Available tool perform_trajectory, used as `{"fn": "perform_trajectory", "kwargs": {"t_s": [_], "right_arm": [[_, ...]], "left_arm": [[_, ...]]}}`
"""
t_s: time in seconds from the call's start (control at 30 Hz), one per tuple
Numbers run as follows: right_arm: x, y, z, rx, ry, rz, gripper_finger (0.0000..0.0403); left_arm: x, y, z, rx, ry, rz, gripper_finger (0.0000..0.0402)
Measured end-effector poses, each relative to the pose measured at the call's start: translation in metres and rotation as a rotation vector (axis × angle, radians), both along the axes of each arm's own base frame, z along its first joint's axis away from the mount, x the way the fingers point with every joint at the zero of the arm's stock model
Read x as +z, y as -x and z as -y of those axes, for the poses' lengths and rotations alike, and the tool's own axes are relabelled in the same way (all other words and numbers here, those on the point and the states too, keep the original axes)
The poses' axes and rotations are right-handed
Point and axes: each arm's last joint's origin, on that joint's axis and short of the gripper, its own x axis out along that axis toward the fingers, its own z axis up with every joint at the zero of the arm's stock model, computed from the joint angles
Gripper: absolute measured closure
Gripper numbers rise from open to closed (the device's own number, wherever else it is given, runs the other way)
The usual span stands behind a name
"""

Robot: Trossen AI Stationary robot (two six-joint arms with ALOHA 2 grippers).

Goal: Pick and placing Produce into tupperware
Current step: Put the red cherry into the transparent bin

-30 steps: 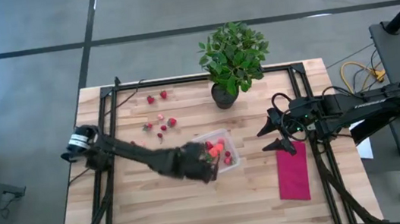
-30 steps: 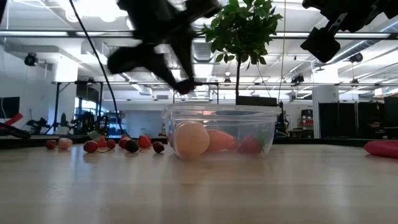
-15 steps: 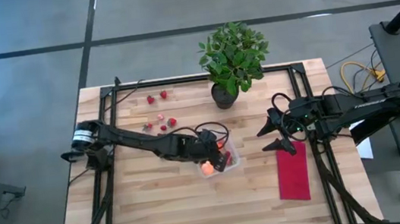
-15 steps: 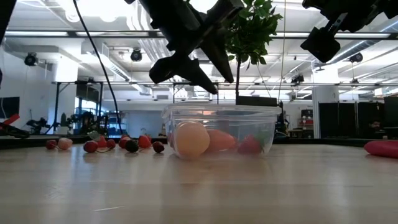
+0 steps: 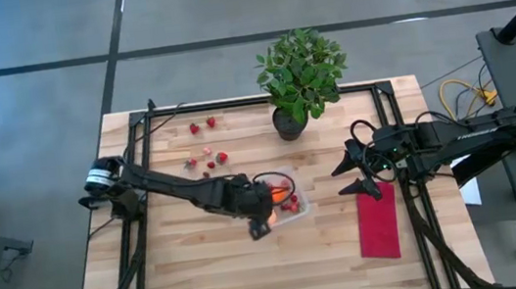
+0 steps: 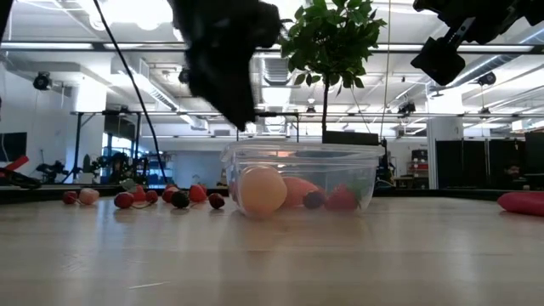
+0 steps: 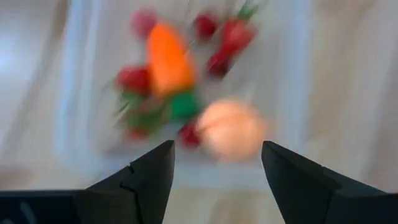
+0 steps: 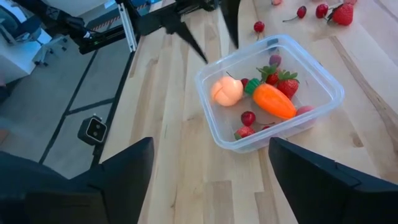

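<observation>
Loose strawberries (image 5: pixel 208 156): scattered on the table's left half, behind the left arm, well apart from the container; more near the back edge; likely next to be collected.
Left gripper (image 7: pixel 216 180): above the tupperware's near-left edge, fingers partly open with nothing between them; placed there, by the look of it, to let a piece drop in.
Tupperware (image 8: pixel 323 102): mid-table, in front of the potted plant (image 5: pixel 300 75), between the two arms so either can reach.
Contents: carrot (image 8: pixel 273 101) lying across the middle, green end toward the peach-coloured fruit (image 8: pixel 227 91); several strawberries (image 8: pixel 283 81) around and beside the carrot; one small dark berry low against the front wall in the low view.
Right gripper (image 8: pixel 208 180): hanging over the table's right part beside the red cloth (image 5: pixel 378 221), fingers wide, empty, waiting clear of the container.
Progress: partly filled; strawberries left outside.
</observation>
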Motion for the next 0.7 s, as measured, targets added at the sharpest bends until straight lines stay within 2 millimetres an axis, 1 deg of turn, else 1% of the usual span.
{"fn": "perform_trajectory", "kwargs": {"t_s": [0.1, 0.2, 0.3, 0.37, 0.47, 0.53, 0.7], "right_arm": [[0.0, 0.0, 0.0, 0.0, 0.0, 0.0, 0.0097], [0.0, 0.0, 0.0, 0.0, 0.0, 0.0, 0.0095], [0.0, 0.0, 0.0, 0.0, 0.0, -0.001, 0.0092], [0.0, 0.0, 0.0, 0.0, 0.0, 0.0, 0.0092], [0.0, 0.0, 0.0, 0.0, 0.0, -0.001, 0.0096], [0.0, 0.0, 0.0, 0.0, 0.0, -0.001, 0.0097], [0.0, 0.0, 0.0, 0.0, 0.0, -0.001, 0.0098]], "left_arm": [[-0.005, 0.012, 0.005, -0.005, -0.084, -0.103, 0.0175], [-0.006, 0.018, 0.014, -0.025, -0.132, -0.082, 0.0175], [-0.006, 0.025, 0.016, -0.022, -0.142, -0.045, 0.0175], [-0.008, 0.032, 0.014, -0.01, -0.133, -0.044, 0.0175], [-0.01, 0.047, 0.008, 0.019, -0.113, -0.028, 0.0175], [-0.012, 0.058, 0.003, 0.046, -0.088, 0.012, 0.0176], [-0.028, 0.082, -0.016, 0.116, -0.006, 0.173, 0.0176]]}}
